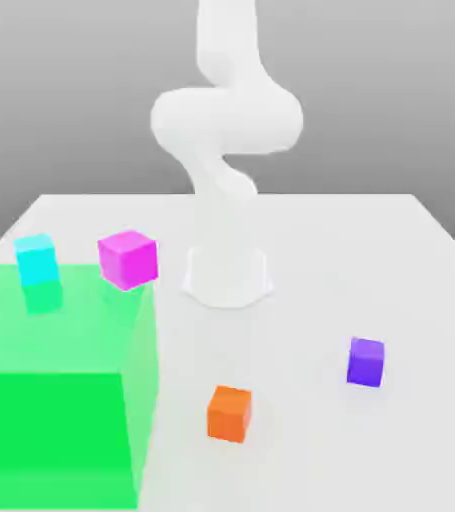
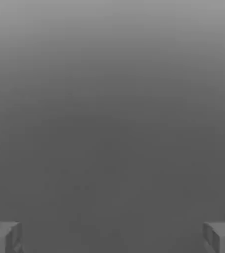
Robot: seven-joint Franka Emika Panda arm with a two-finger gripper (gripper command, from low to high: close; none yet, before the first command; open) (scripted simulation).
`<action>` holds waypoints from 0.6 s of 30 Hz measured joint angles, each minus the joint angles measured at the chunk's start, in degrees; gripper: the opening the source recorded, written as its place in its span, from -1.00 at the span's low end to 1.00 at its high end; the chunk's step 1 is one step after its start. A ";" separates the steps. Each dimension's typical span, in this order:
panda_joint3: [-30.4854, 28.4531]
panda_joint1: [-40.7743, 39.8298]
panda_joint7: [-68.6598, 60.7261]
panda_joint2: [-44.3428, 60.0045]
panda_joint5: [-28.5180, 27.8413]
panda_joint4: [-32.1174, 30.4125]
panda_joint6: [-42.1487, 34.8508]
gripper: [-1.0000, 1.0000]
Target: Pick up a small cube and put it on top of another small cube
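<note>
The small purple cube rests on the white table toward the exterior view's right. The small orange cube sits near the front, to the left of the purple one and well apart from it. The white arm rises from its base at the back middle and runs out past the picture's top. In the hand view my gripper stands open: its two grey fingertips are far apart, with nothing between them and only plain grey behind.
A large translucent green block fills the exterior view's front left. A cyan cube and a larger magenta-pink cube are at its far edge. The white table spreads to the right.
</note>
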 joint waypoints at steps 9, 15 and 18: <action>0.91 13.18 -14.69 15.12 3.58 -12.64 11.57 0.00; 3.28 20.92 -23.52 24.89 5.02 -20.88 19.14 0.00; 5.00 24.22 -27.38 29.73 4.99 -25.01 22.96 0.00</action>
